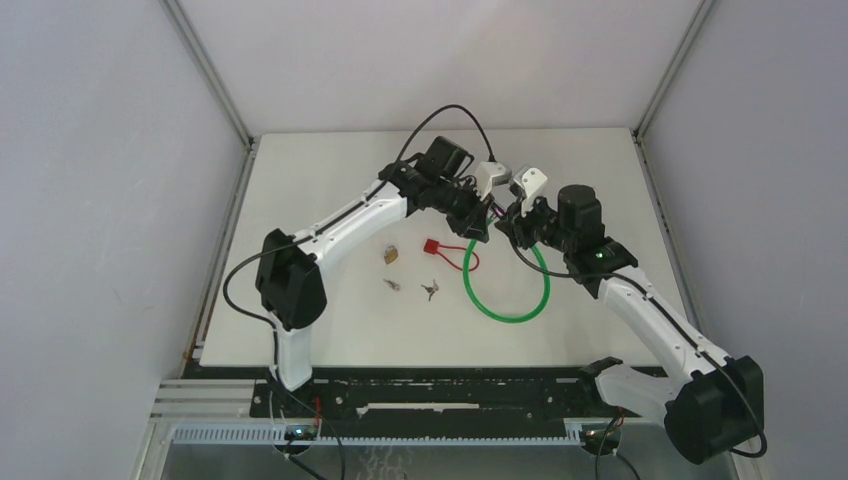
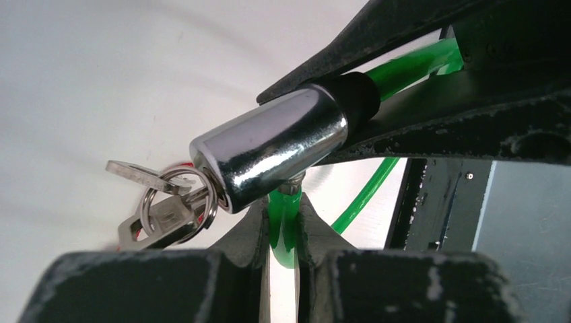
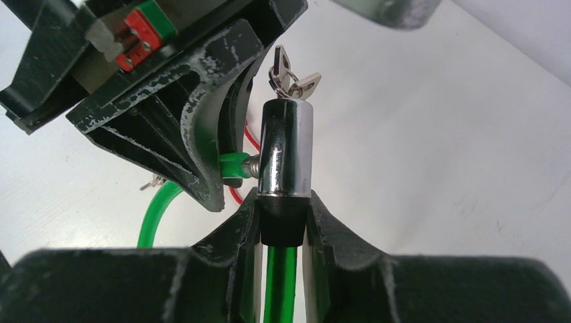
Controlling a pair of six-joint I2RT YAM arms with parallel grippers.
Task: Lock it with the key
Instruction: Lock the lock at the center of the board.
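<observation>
A green cable lock [image 1: 510, 315] loops on the table, and both its ends are held up between the arms. My right gripper [image 3: 283, 222] is shut on the black collar [image 3: 283, 229] of the chrome lock cylinder [image 3: 286, 148]. My left gripper [image 2: 284, 225] is shut on the green cable's pin end [image 2: 286, 215], which meets the side of the cylinder [image 2: 276, 151]. Keys on a ring [image 2: 161, 202] hang at the cylinder's free end, and one seems to sit in the keyhole. They also show in the right wrist view [image 3: 291, 77]. In the top view the two grippers [image 1: 484, 222] [image 1: 512, 222] nearly touch.
A red padlock with a red wire [image 1: 431, 246], a small brass padlock [image 1: 391, 255] and two loose key sets [image 1: 430, 290] [image 1: 391, 284] lie on the white table left of the green loop. Grey walls enclose the table.
</observation>
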